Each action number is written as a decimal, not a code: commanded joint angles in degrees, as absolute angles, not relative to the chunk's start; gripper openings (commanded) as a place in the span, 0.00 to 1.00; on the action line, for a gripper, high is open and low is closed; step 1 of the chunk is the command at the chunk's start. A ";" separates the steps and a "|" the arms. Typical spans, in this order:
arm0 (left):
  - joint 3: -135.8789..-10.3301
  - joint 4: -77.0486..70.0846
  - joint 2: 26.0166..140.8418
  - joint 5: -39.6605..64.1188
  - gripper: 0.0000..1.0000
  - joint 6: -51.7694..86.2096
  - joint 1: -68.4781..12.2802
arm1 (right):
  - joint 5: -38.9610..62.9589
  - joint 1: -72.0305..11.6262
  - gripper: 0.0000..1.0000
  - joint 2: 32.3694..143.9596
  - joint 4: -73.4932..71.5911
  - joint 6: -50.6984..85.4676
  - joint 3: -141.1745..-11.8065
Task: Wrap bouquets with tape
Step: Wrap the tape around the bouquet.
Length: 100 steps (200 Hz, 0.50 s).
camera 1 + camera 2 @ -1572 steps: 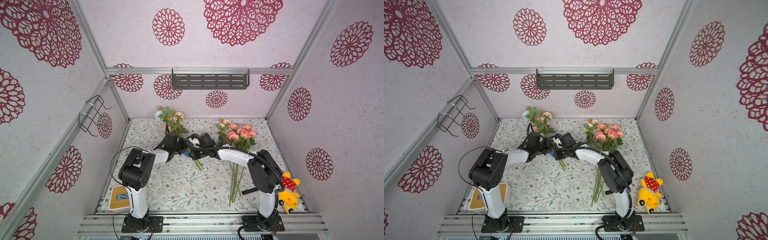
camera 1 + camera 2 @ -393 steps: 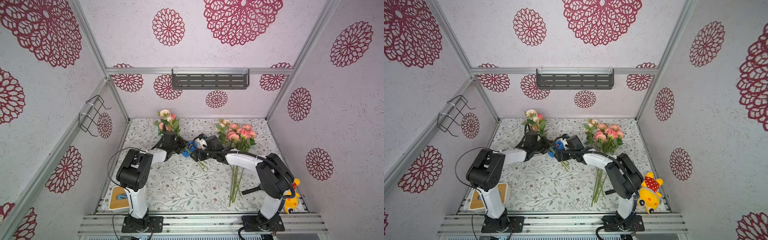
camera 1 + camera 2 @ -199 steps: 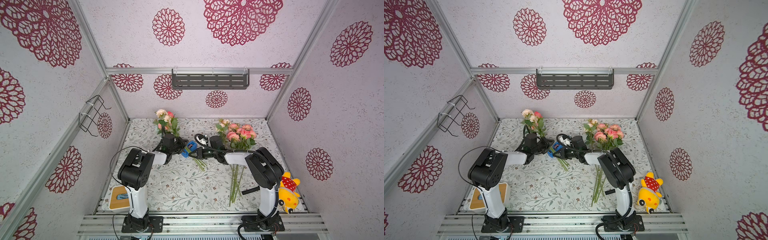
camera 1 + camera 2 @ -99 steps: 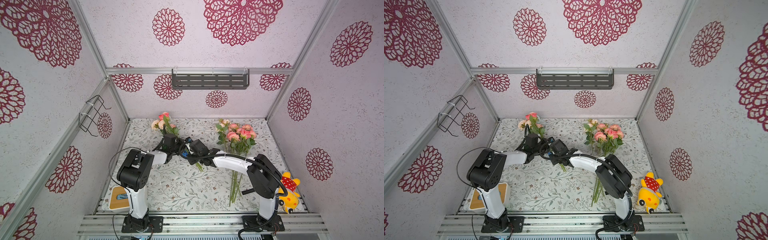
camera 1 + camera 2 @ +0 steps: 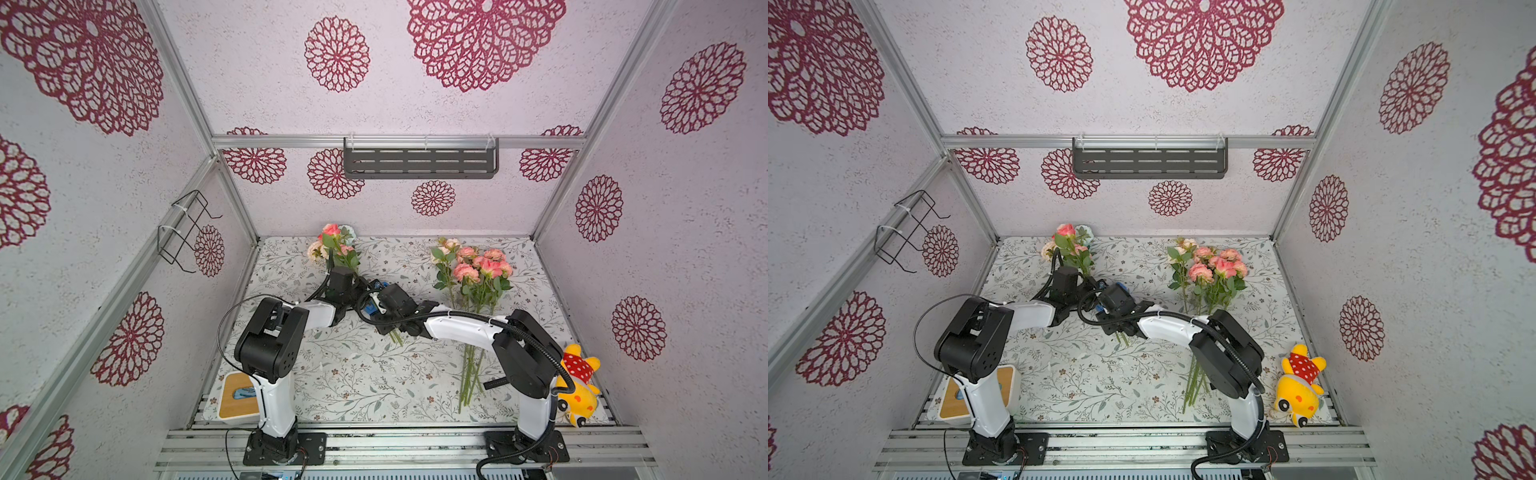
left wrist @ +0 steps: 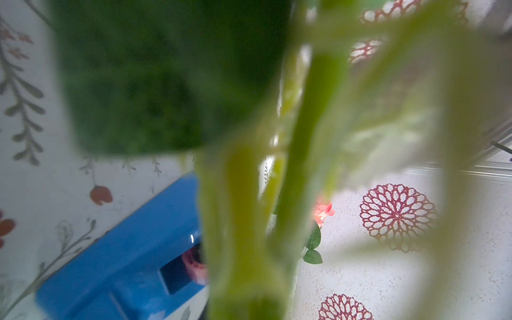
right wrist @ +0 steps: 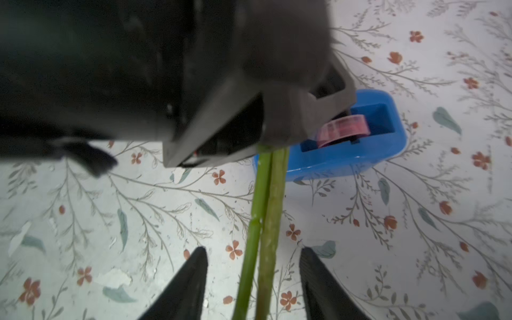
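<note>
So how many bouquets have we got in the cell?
2. One bouquet is held by the left gripper at the back left of the table, stems inside the open right gripper; the other bouquet lies on the right side. None appears hidden.

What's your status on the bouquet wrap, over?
Left gripper shut on bouquet stems. Right gripper open, astride those stems, clear of them. Tape dispenser close beside; nothing blocking. Second bouquet lies apart.
</note>
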<state>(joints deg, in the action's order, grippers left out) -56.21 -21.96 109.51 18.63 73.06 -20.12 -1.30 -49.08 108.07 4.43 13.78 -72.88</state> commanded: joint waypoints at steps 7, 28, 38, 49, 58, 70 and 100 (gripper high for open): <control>-56.78 -27.01 108.68 20.29 0.00 72.41 -20.38 | 26.21 -39.62 0.69 103.11 -9.00 29.46 -67.97; -55.81 -31.59 109.06 20.72 0.00 73.88 -20.34 | 33.56 -37.13 0.73 104.12 -17.02 36.05 -65.16; -55.31 -33.72 109.32 20.75 0.00 74.82 -20.36 | 34.45 -36.76 0.72 104.80 -17.70 36.72 -65.00; -55.35 -34.68 109.58 21.01 0.00 75.32 -20.39 | 35.69 -36.24 0.71 105.90 -18.50 38.08 -64.79; -55.37 -35.06 109.69 21.23 0.00 75.24 -20.38 | 37.46 -35.78 0.69 107.02 -21.12 40.18 -64.16; -55.55 -35.06 109.69 21.18 0.00 75.23 -20.39 | 39.53 -35.06 0.67 108.76 -26.47 44.28 -62.77; -54.96 -36.48 109.75 21.29 0.00 75.71 -20.34 | 43.78 -33.67 0.58 113.32 -36.25 51.99 -61.64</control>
<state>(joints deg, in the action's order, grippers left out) -55.31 -30.20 109.73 20.32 75.44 -20.47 37.41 -35.20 110.26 -25.21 42.98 -62.43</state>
